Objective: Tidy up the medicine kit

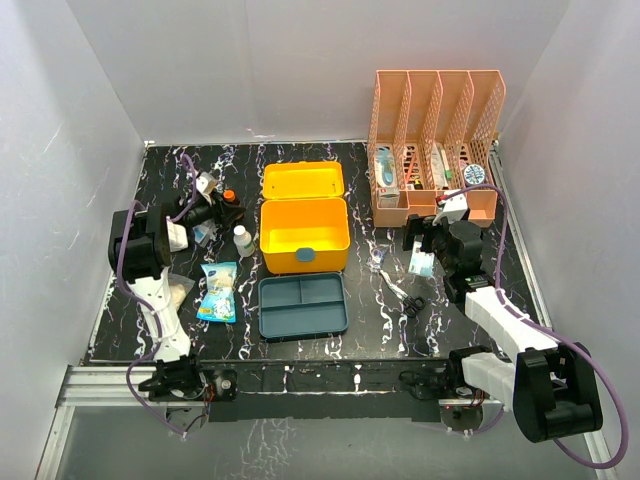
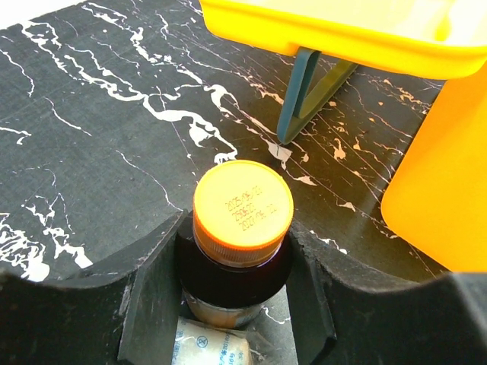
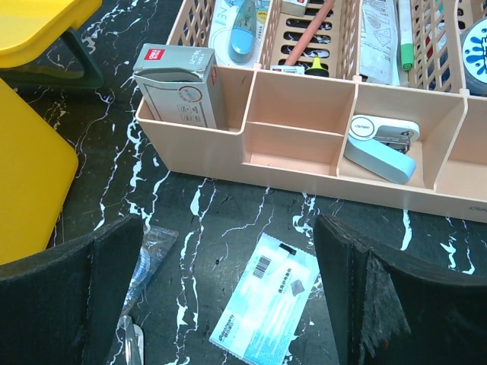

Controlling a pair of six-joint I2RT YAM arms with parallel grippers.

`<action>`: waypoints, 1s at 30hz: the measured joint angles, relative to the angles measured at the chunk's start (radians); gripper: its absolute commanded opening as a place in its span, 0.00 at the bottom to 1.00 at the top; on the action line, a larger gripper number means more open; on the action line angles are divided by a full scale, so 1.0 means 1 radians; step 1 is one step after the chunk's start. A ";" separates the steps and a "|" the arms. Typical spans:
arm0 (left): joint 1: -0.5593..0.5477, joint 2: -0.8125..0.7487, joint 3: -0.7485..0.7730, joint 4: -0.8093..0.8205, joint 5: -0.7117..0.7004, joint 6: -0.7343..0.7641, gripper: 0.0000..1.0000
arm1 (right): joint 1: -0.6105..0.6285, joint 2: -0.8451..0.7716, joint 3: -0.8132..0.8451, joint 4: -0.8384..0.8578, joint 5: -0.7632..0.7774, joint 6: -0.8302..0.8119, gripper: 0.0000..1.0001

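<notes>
While my left claw (image 2: 237,236) is at the left side of the bench (image 1: 370,340), it is clamped on a dark bottle (image 2: 243,207) with an orange cap. The bottle stands upright between the two fingers, and both fingers touch its sides. Some printed digits are on the cap, but I cannot read them well. Under the bottle I see a piece of a pale packet, mostly hidden.

A little to the right stands a small white bottle (image 1: 243,241), upright and apart from my claw. Nearer to my bases lies a blue packet (image 1: 217,292), flat on the bench.

The medicine kit (image 1: 304,235) is in the middle of the bench. Its yellow lid (image 1: 302,181) is open and leans toward the back, and the dark teal latch (image 1: 304,256) is on the front wall. The teal insert tray (image 1: 290,318) lies out of the box, just in front of it; I cannot tell if they touch.

My right claw (image 3: 228,228) hangs with its fingers wide apart and holds nothing. Below it a light blue sachet (image 3: 265,303) lies flat, and a clear wrapper (image 3: 152,247) is near the left finger. Behind them stands the orange rack (image 3: 304,163), with a grey box (image 3: 176,84) in its left front compartment and a pale blue stapler (image 3: 380,144) in a compartment further to the right.
</notes>
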 measured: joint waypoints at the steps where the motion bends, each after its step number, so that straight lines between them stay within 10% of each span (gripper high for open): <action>1: 0.000 -0.006 0.005 -0.027 0.002 0.013 0.04 | 0.000 0.000 0.000 0.000 -0.001 0.001 0.93; 18: 0.005 -0.143 0.253 -0.710 0.042 0.354 0.00 | 0.000 0.005 -0.002 0.024 -0.030 0.016 0.98; 30: -0.067 -0.089 1.090 -1.851 -0.059 0.961 0.00 | 0.002 0.056 0.024 0.023 -0.026 0.040 0.98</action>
